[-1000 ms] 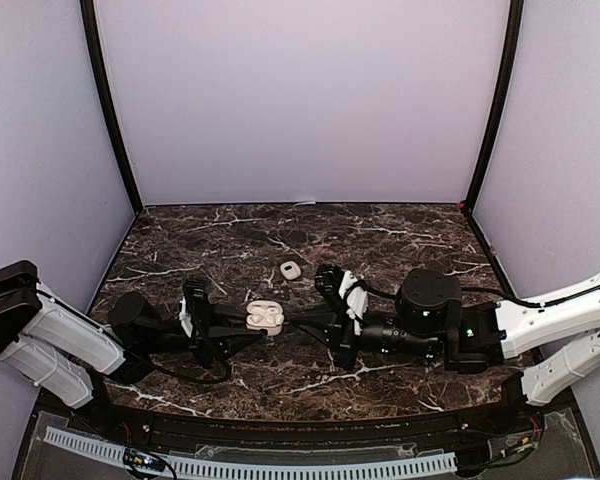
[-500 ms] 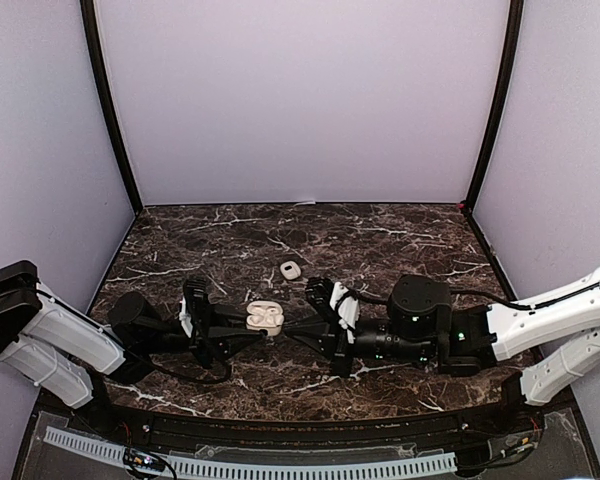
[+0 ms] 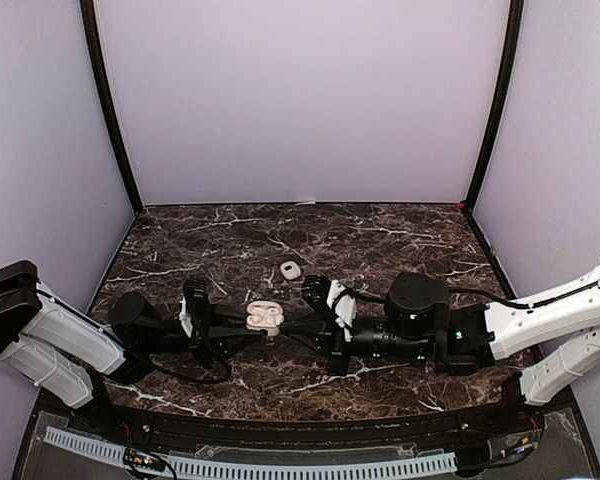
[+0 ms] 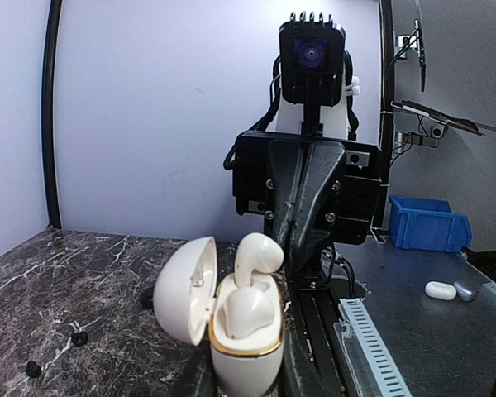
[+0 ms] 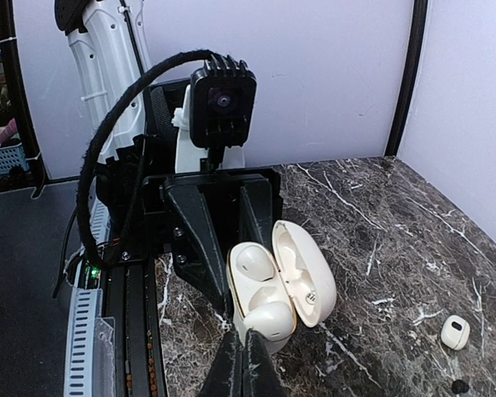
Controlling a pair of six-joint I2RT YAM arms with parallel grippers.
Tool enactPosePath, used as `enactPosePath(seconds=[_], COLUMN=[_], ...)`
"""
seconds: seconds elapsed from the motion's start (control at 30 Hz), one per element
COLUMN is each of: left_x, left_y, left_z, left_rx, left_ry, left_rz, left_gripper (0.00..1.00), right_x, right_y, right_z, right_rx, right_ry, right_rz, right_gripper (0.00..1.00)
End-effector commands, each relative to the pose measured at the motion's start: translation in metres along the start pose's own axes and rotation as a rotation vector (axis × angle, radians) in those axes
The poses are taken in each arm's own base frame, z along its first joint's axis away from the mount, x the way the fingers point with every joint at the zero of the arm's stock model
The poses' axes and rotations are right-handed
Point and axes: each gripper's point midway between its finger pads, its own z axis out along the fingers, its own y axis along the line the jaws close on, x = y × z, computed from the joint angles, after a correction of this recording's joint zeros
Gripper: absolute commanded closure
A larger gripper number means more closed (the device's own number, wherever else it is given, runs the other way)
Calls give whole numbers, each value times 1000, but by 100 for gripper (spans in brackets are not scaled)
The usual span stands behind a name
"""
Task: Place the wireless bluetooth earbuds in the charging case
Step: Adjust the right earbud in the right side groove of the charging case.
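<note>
My left gripper (image 3: 250, 325) is shut on the cream charging case (image 3: 265, 318) and holds it upright with the lid (image 4: 184, 289) swung open. One white earbud (image 4: 248, 313) sits in its socket. A second white earbud (image 4: 258, 255) stands partly in the other socket with its head sticking up. My right gripper (image 3: 293, 328) is shut, and its tip (image 5: 248, 357) touches this raised earbud (image 5: 271, 319). In the left wrist view the right gripper (image 4: 302, 266) points down at the case from behind.
A small white pebble-like piece (image 3: 290, 269) lies on the marble behind the grippers and shows in the right wrist view (image 5: 455, 332). Two tiny black buds (image 4: 80, 337) lie on the table, and one shows in the right wrist view (image 5: 457, 386). A blue bin (image 4: 430, 223) stands off the table.
The right arm has slid left, bringing its shut gripper up to the case. The left gripper and the case have stayed in place.
</note>
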Motion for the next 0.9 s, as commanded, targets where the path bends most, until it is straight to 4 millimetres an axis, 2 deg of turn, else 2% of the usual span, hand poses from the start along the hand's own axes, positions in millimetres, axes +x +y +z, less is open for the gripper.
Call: enactPosePath(seconds=[0.0, 0.4, 0.53, 0.67, 0.87], left_x=[-10, -9, -9, -10, -12], left_y=[-5, -5, -4, -3, -3], left_z=[6, 5, 5, 4, 2], left_rx=[36, 38, 29, 20, 16], left_ry=[-24, -20, -23, -30, -42], left_rz=[16, 19, 18, 12, 4], left_gripper=[100, 100, 100, 100, 100], right_x=[-21, -20, -22, -21, -26], right_y=[1, -3, 8, 26, 36], right_z=[6, 14, 14, 8, -9], right_rx=[-9, 11, -56, -157, -218], right_ry=[-57, -48, -49, -57, -88], right_rz=[-8, 0, -16, -45, -71], right_gripper=[100, 100, 100, 90, 84])
